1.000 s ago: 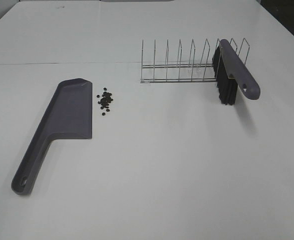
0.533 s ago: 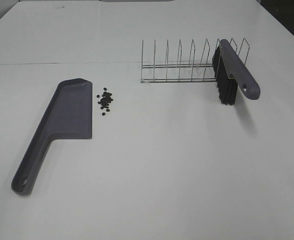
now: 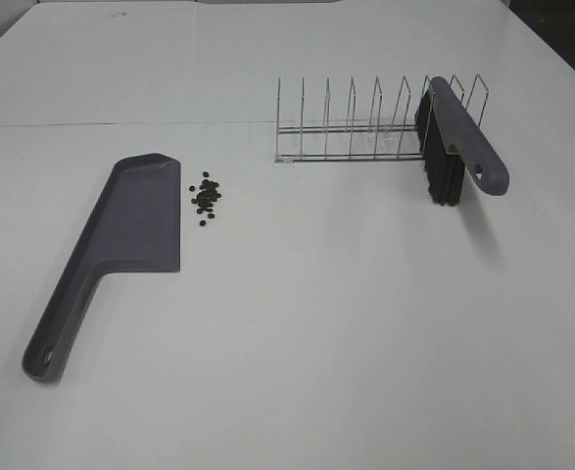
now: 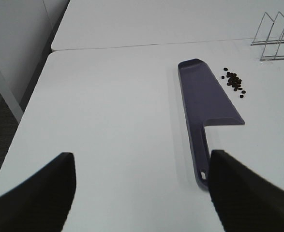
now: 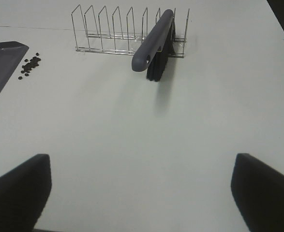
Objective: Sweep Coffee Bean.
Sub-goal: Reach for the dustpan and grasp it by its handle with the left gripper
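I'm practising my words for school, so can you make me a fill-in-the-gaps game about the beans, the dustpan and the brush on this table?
1. The coffee beans lie between the dustpan and the wire rack, closer to the ____.
2. The brush is not lying flat on the table; it leans in the wire ____.
3. The brush's bristles are coloured ____.

Missing words: dustpan; rack; black.

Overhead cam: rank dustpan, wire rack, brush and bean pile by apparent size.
1. Dustpan and wire rack: too close to rank, and the dustpan sits nearer the camera.
2. Brush.
3. Bean pile.
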{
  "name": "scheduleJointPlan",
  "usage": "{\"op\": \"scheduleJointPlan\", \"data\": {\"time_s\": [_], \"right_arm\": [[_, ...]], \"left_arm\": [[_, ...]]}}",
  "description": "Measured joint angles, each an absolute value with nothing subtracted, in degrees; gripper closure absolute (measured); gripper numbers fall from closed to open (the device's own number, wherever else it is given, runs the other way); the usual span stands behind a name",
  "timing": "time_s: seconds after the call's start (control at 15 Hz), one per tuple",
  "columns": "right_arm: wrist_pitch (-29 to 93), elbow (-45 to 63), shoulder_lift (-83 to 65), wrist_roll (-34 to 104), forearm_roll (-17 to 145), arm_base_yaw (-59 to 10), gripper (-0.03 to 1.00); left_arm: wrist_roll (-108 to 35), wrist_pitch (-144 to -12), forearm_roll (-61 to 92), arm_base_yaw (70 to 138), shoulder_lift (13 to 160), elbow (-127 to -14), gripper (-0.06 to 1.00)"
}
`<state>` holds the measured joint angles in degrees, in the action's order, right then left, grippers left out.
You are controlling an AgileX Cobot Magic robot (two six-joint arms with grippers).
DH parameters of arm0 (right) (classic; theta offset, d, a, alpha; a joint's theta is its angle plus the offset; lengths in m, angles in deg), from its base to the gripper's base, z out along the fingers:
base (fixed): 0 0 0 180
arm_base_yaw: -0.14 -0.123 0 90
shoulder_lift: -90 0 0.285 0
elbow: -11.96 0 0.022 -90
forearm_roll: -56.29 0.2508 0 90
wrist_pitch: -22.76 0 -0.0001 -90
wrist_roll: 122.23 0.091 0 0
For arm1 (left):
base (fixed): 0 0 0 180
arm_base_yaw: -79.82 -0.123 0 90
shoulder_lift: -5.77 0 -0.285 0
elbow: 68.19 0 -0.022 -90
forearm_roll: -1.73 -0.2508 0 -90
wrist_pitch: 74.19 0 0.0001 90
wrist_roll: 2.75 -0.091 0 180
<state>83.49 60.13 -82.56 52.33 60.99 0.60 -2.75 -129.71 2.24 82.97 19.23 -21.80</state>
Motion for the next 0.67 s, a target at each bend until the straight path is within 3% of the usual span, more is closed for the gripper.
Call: {"op": "scheduleJointPlan", "data": {"time_s": [0.4, 0.67], "right_arm": [[83.5, 60.1, -82.6, 52.3, 61.0, 0.6, 0.1], [83.5, 60.1, -82.6, 52.3, 61.0, 0.6, 0.1]], "left_arm": [[-2.7, -114.5, 2.8, 83.0, 48.1, -29.4, 0.25], [-2.7, -113.5, 8.8, 83.2, 72.6, -41.2, 0.25]]}}
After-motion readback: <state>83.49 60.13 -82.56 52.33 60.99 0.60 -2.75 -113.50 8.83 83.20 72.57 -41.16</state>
